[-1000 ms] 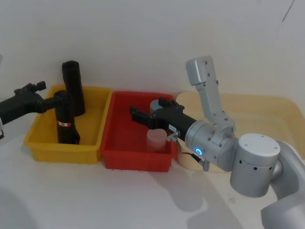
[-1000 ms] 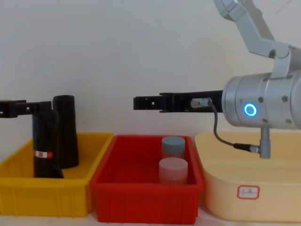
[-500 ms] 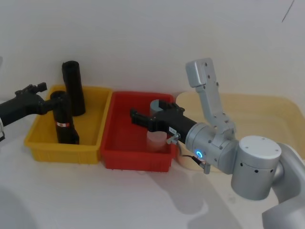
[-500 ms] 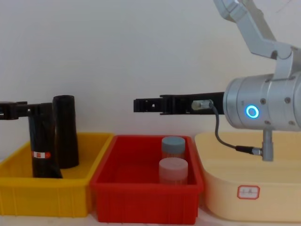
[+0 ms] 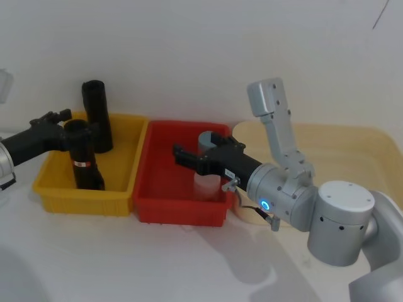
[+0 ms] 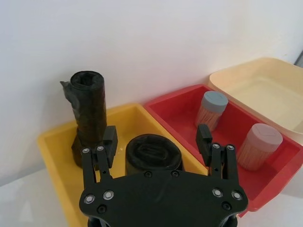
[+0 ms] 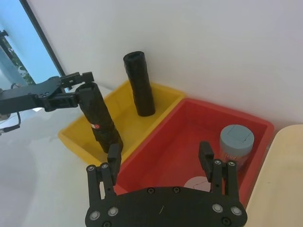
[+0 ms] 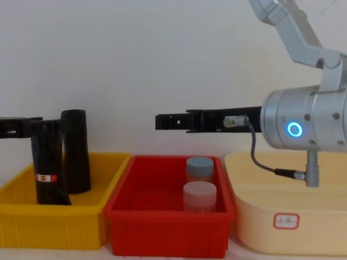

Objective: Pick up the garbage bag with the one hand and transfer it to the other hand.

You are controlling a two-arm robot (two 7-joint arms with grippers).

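The garbage bag (image 5: 82, 160), a black roll with a red-and-white sticker, stands nearly upright in the yellow bin (image 5: 82, 200); it also shows in the chest view (image 8: 47, 165). My left gripper (image 5: 72, 124) reaches in from the left and stands open, one finger (image 6: 108, 142) on each side of the roll's top (image 6: 152, 153), with small gaps. My right gripper (image 5: 192, 146), on the blue-ringed arm, hangs open above the red bin (image 5: 179, 211), holding nothing, its fingers (image 8: 162, 120) pointing toward the left arm.
A second black roll without a sticker (image 5: 96, 116) stands at the yellow bin's back. Two lidded jars (image 8: 200, 168) (image 8: 199, 196) sit in the red bin. A cream tub (image 5: 352, 145) lies on the right. A white wall runs behind the bins.
The garbage bag has stayed nearly upright, with the left gripper shifting slightly around its top. The right gripper has barely moved.
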